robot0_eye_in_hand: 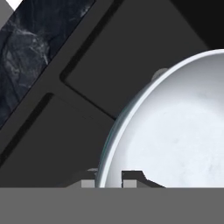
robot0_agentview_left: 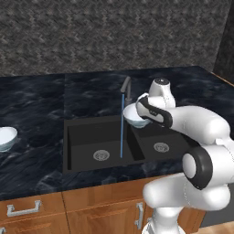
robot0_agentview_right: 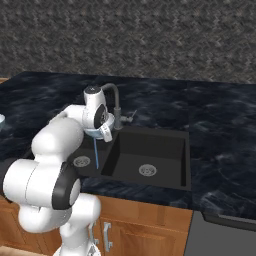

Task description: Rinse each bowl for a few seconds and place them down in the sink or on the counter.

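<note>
Hand view, pincer [robot0_eye_in_hand: 109,180] clamped on bowl [robot0_eye_in_hand: 175,131] rim (over the sink [robot0_eye_in_hand: 65,131]), water stream [robot0_agentview_left: 122,125] beside it

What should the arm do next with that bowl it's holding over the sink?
Probably shift the held bowl slightly leftward under the water stream. The pincer grips its rim, but the stream seems to fall just beside the bowl into the sink, so it may not be getting rinsed.

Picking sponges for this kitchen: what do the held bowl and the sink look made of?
Held bowl: glossy white, faintly blue, likely glazed ceramic, judging by its smooth shiny rim. Sink: flat black without reflections, perhaps matte composite or coated metal; unclear.
</note>
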Controlling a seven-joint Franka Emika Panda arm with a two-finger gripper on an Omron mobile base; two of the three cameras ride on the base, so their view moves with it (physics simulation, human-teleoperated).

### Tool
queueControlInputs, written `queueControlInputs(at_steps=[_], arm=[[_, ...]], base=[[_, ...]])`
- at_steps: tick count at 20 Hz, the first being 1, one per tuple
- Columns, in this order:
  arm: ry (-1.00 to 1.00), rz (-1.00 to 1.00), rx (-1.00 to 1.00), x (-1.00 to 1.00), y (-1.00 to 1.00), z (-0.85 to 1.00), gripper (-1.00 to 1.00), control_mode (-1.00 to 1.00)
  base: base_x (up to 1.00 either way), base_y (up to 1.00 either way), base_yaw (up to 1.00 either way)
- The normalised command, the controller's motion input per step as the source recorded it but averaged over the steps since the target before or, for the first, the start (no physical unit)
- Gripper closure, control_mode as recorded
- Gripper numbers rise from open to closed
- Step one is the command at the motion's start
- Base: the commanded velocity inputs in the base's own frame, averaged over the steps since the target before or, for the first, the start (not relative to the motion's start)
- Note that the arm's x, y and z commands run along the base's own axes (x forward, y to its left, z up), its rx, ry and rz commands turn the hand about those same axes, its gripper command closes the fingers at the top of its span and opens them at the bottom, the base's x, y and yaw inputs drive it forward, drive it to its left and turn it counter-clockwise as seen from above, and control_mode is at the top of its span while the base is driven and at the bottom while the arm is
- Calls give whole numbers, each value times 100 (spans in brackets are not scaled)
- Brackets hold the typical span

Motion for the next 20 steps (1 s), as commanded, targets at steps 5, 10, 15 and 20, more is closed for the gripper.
queueControlInputs(at_steps=[5, 10, 15, 20], arm=[[-2, 4, 0, 27, 20, -18, 100, -100], [-4, 3, 0, 34, 15, -16, 100, -100], [-2, 2, 0, 36, 16, -18, 100, -100], [-5, 2, 0, 5, -2, -2, 100, -100]], base=[[0, 0, 0], [0, 0, 0], [0, 0, 0], [0, 0, 0]])
